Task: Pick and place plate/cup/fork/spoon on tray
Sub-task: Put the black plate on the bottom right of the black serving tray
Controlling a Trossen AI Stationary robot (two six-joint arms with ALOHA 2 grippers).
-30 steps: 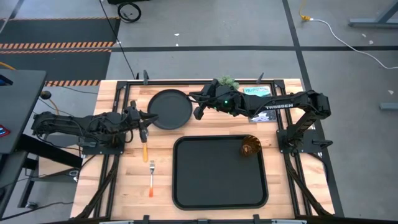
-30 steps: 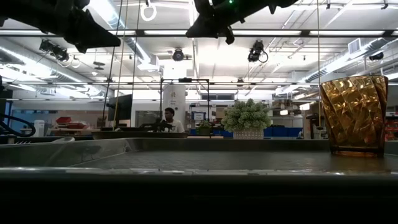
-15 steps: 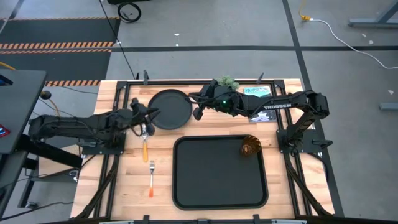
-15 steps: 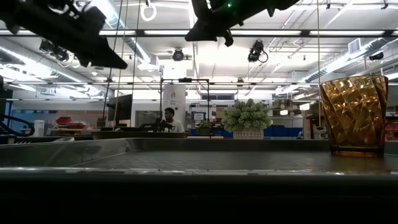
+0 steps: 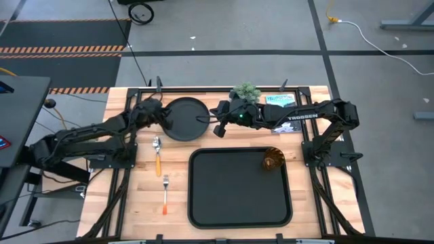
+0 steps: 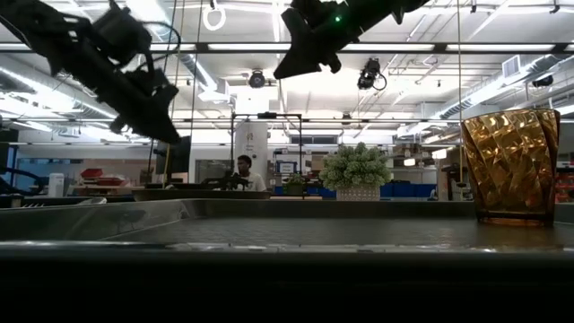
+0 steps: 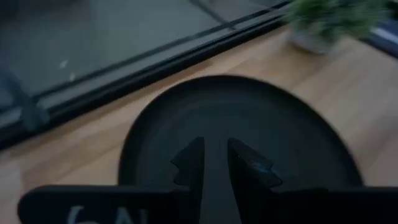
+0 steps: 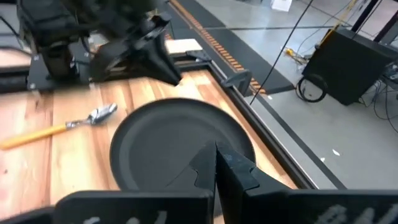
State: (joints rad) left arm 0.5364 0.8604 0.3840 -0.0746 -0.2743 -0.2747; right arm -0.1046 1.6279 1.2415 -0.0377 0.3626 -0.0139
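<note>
The round black plate (image 5: 184, 119) lies on the wooden table, beyond the tray's far left corner. My left gripper (image 5: 165, 116) hovers over the plate's left rim, its fingers a narrow gap apart (image 7: 216, 165). My right gripper (image 5: 215, 129) is shut and hovers over the plate's right rim (image 8: 216, 163). The amber cup (image 5: 272, 159) stands upright in the far right corner of the black tray (image 5: 203, 203). The spoon (image 5: 157, 154) lies flat left of the tray. The fork (image 5: 165, 193) lies flat nearer the table's front edge.
A small potted plant (image 5: 245, 91) and a blue-and-white packet (image 5: 279, 100) sit at the table's far edge. The packet's dark lower part lies under my right arm. A person (image 6: 242, 170) shows in the room beyond the table.
My left gripper has left its place above the spoon. It has gone toward the table's far edge and a little right, to the plate's left rim. The spoon has stayed where it lay and now shows in full.
</note>
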